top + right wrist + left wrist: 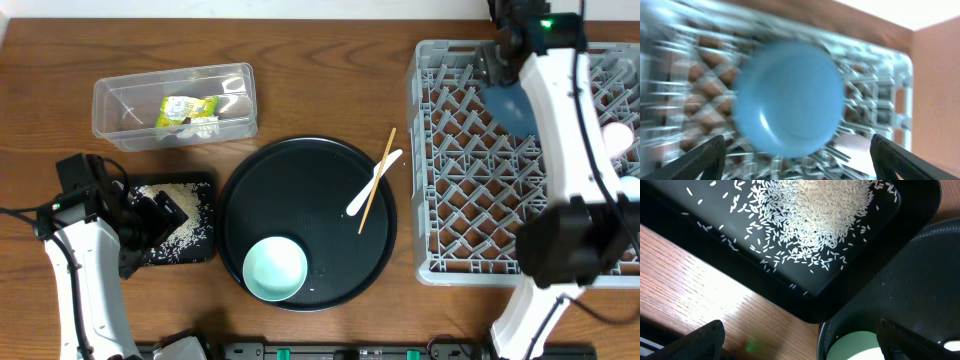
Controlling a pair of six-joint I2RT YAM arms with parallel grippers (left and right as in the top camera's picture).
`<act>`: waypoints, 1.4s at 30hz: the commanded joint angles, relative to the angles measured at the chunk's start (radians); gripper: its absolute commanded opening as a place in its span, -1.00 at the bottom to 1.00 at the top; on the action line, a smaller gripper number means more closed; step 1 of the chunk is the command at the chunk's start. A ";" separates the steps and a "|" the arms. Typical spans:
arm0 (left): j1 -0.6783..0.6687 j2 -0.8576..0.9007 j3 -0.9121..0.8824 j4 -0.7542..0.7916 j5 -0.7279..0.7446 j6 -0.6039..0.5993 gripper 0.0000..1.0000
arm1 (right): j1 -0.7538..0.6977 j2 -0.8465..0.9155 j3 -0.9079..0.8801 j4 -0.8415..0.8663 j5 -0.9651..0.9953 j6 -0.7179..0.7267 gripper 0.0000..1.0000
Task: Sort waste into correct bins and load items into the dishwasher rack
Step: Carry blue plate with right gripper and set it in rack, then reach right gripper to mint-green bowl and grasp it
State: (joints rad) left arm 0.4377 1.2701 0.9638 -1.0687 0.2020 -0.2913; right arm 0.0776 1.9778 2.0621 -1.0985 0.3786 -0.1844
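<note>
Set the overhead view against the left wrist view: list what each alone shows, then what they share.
Overhead only: the tub with the wrapper in it, the rack, the blue bowl over it, and the chopstick and white utensil lying on the round tray. Left wrist only: stray grains told apart one by one, and how wide the left gripper stands open. Both: the rice in the small tray, the round tray's rim, the mint bowl.
</note>
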 commanded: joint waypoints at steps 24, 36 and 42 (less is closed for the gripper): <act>0.003 0.004 0.005 -0.003 -0.013 0.026 0.96 | 0.587 0.084 0.003 -0.401 -0.761 0.004 0.53; 0.003 0.004 0.005 -0.004 -0.013 0.028 0.96 | 0.730 0.233 -0.098 -0.378 -0.769 0.003 0.42; 0.003 0.004 0.005 -0.003 -0.013 0.028 0.96 | 0.763 0.233 -0.244 -0.280 -0.779 0.005 0.42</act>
State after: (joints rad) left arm 0.4377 1.2701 0.9638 -1.0691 0.2024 -0.2802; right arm 0.8215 2.2021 1.8648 -1.3983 -0.3782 -0.1841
